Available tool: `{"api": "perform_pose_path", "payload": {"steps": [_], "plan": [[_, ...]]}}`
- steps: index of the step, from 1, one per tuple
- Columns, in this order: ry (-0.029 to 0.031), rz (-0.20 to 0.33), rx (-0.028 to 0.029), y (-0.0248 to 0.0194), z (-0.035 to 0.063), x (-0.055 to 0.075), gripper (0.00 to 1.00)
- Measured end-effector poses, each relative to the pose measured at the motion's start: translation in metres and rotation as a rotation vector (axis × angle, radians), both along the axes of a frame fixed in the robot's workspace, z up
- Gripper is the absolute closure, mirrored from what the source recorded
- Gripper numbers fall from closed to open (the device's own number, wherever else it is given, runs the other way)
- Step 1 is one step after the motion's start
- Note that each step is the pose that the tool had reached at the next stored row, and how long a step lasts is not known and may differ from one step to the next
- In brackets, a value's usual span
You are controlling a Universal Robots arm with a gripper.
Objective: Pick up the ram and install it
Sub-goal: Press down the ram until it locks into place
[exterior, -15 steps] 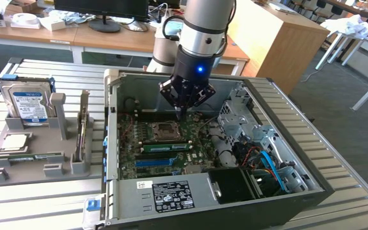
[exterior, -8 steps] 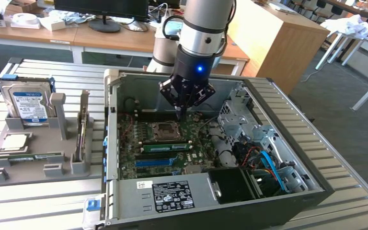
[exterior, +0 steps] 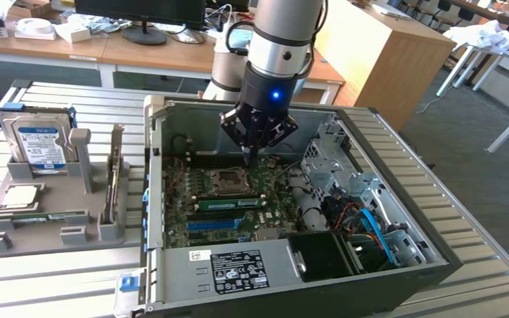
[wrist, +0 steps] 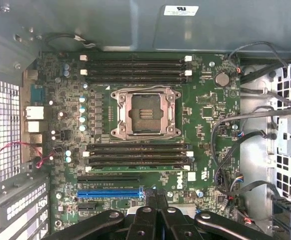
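Green circuit board fills the floor of the open metal computer case (exterior: pixel 236 271), which lies on its side on a slatted metal table (exterior: pixel 471 218). The motherboard (exterior: pixel 183 222) (wrist: pixel 205 90) is partly masked in the exterior view by the arm and by tangled dark cables (wrist: pixel 220 145) at three o'clock of the square, steel-framed processor socket (exterior: pixel 228 179) (wrist: pixel 145 112).

The gripper (exterior: pixel 251 160) (wrist: pixel 154 210) hangs over the board at one o'clock of the socket in the exterior view. Its black fingers are pressed together into one narrow point, with nothing between them. In the wrist view their tips are hard to separate from the dark linkage.

One seated ram (exterior: pixel 228 203) (wrist: pixel 135 169), a thin green stick with dark chips, stands on edge in a long black slot at six o'clock of the socket, beside a blue plastic slot (exterior: pixel 215 224) (wrist: pixel 109 192). Seen from above, just its pale edge shows.

At nine o'clock of the case, a matte grey holder (exterior: pixel 51 235) carries a loose ram (exterior: pixel 40 217) lying flat. It also carries a square silver processor chip (exterior: pixel 20 195) and an upright blue-labelled hard drive (exterior: pixel 38 142). Whatever stands in the holder's narrow upright rack is too thin to identify.
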State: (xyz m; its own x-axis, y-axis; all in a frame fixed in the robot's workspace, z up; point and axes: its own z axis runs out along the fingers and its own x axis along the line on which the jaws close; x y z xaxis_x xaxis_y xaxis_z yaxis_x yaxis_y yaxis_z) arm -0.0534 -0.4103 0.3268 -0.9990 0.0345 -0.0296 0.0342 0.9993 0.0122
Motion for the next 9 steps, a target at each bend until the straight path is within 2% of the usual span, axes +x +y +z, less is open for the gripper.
{"api": "perform_pose_path", "payload": {"steps": [9], "plan": [[0.0001,-0.006,0.0009,0.0,0.0,0.0001,0.9]]}}
